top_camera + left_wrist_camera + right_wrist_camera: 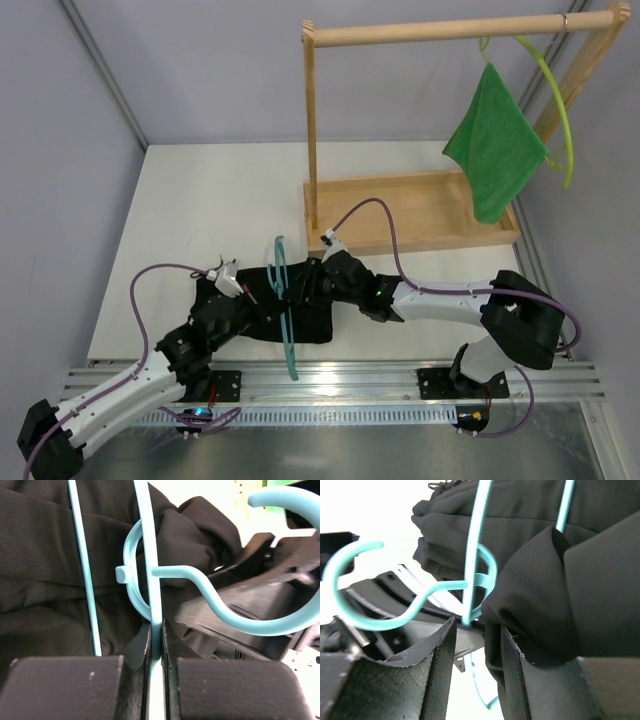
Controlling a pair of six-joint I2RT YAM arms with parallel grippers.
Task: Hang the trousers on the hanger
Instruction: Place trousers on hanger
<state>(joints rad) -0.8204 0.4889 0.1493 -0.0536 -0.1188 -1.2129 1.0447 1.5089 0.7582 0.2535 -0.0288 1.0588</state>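
Trousers (250, 318) and hanger (284, 300) lie together in front of the rack (420, 243), near its left end, the hanger crossing the black cloth.
Your left gripper (156, 675) is clenched on the hanger's bar. Your right gripper (475, 675) stands parted and grips nothing, with trouser fabric lying against one finger beside the hanger's hook.
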